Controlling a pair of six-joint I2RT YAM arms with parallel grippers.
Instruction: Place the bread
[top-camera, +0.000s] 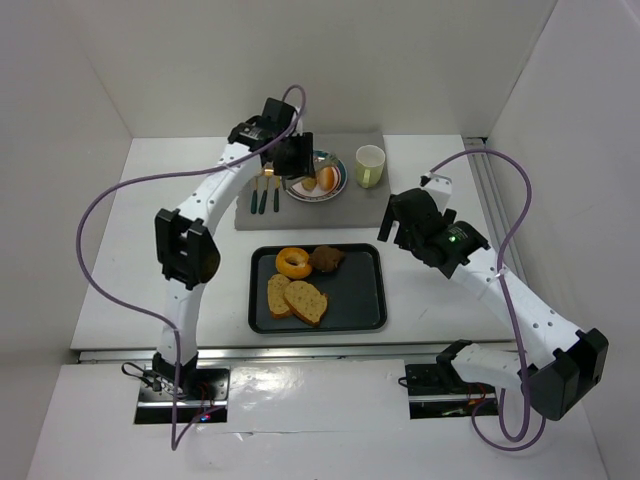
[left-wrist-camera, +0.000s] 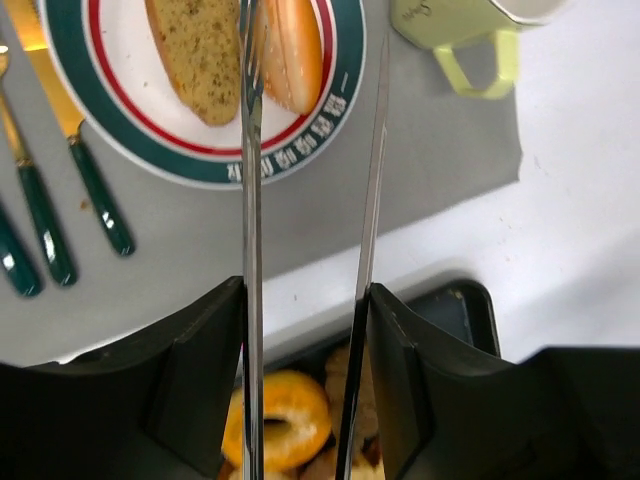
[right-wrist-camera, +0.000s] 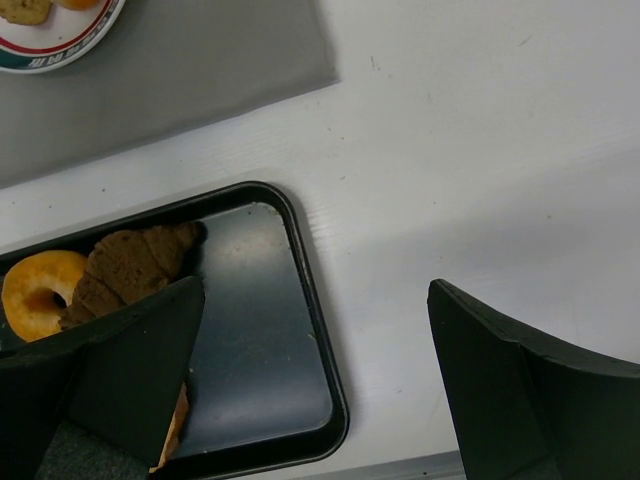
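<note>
Left gripper hung over the plate, its arm stretched far forward, jaws partly apart and holding metal tongs. Two breads lay on that plate: one slice and one bun. Right gripper hovered empty, spread wide, beside the tray of four pastries.

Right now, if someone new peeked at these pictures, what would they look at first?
Probably the left gripper, hanging with its long metal tongs apart right over the striped plate, where a bread slice and an orange roll lie. Next, the black tray nearer the arms, with a doughnut, a brown croissant and two toast slices.
</note>
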